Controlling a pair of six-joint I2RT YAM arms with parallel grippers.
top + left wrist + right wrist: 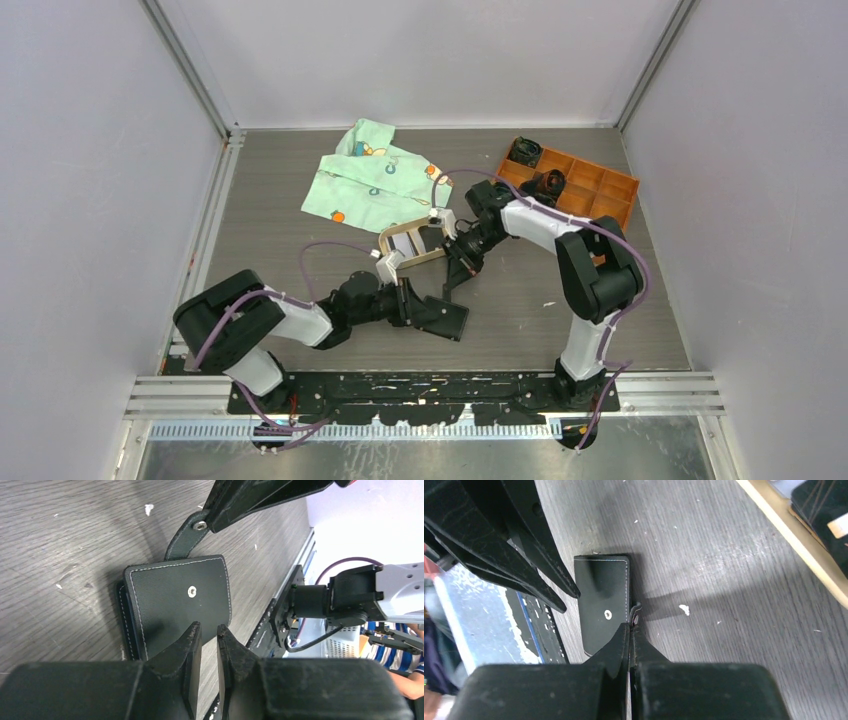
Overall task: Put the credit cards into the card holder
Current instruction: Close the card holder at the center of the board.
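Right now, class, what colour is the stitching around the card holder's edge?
White, on the black card holder; the left wrist view shows it best.

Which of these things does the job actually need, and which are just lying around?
Needed: small black leather-like folding card holder; thin rectangular credit cards, lying in the tan tray.
Just lying about: green patterned cloth; orange compartment box.

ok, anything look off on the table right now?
Nothing damaged. The wallet lies shut with its snap tab undone and pinched in the right gripper. Stray white specks litter the table beside it, and a green cloth lies rumpled at the far side.
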